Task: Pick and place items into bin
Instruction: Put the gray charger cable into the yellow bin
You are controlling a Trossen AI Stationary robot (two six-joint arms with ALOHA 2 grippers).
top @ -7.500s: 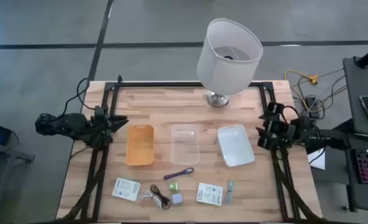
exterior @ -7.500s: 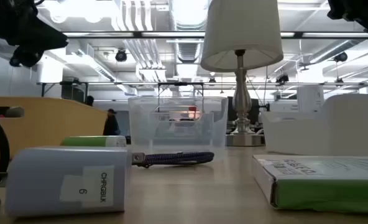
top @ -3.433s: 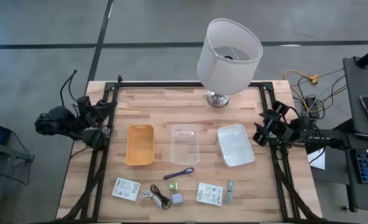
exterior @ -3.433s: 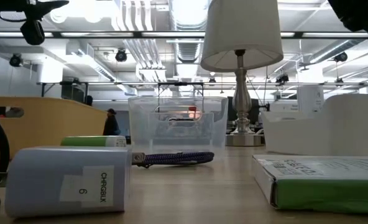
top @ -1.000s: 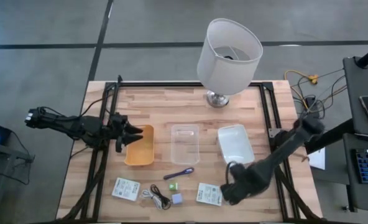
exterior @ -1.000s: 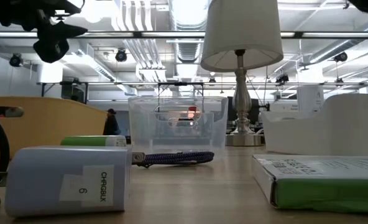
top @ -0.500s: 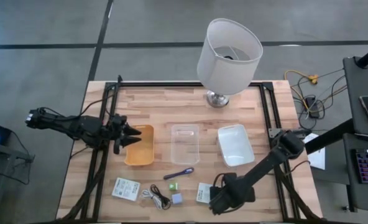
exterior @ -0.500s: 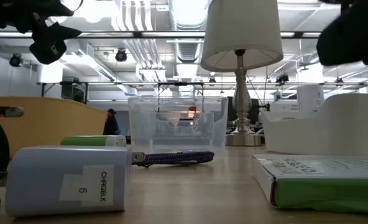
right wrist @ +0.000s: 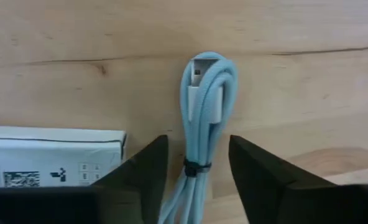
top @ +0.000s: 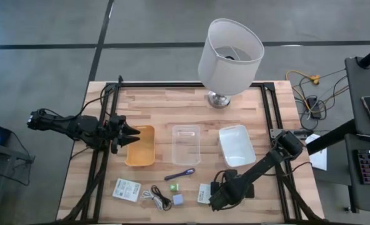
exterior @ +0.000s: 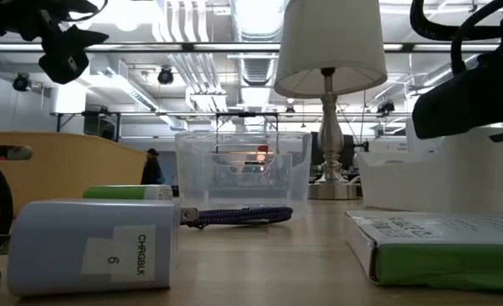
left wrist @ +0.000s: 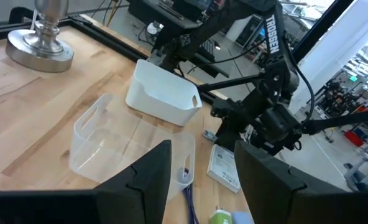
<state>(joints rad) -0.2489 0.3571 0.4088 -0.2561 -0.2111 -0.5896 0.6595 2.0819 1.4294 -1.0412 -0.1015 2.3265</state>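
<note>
Pale blue coiled cable (right wrist: 204,118) lies on the wooden plank table (top: 166,106), beside a flat white packet (right wrist: 50,157). Right gripper (right wrist: 193,163) straddles it, fingers narrowed since a second ago, not gripping. Left gripper (top: 130,132) hovers part-open beside the orange plastic bin (top: 141,145).

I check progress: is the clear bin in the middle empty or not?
Empty. From above, the clear bin shows only wood through its bottom; no item lies inside.
</note>
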